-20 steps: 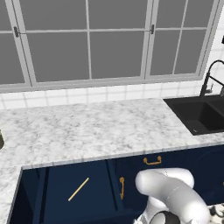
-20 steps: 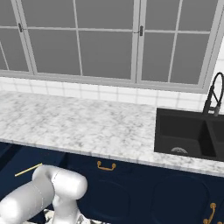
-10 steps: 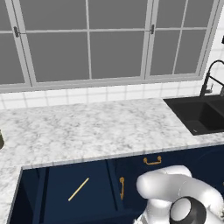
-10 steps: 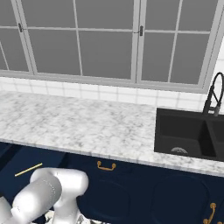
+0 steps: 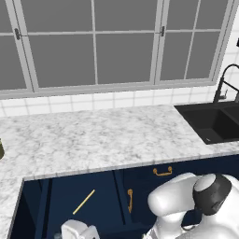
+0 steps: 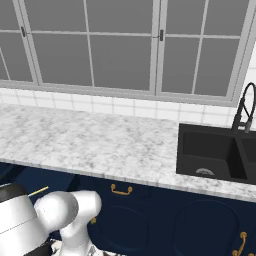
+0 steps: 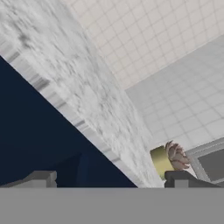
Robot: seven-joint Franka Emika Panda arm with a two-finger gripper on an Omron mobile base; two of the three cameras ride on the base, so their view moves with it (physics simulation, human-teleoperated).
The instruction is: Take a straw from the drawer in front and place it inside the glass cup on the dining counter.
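- The tool (image 7: 109, 183) stands with its jaws spread wide, one dark tip at each side of the hand view, and nothing lies between them. A second ago it was nearly closed, so it has just opened; the likely reading is that it has let go of the drawer handle after pulling.
- In the left base view the arm has swung: the white elbow now sits further right, and a white part of the hand has appeared at the bottom edge, below the straw (image 5: 84, 201).
- The straw has not moved. It lies at a slant on the dark floor of the open drawer (image 5: 70, 196), well apart from the tool, untouched. In the right base view a short pale end of it (image 6: 38, 190) shows beside the arm.
- Judgement: the drawer is open and the tool is free, so the next step is to descend on the straw and grasp it. The transfer to the glass cup is not yet begun.
- The front edge of the drawer and its handle are cut off at the bottom of the left base view.
- The hand view looks along the marble counter (image 7: 70, 83) towards a tan pot with a plant (image 7: 168, 158); its roll makes directions hard to read.
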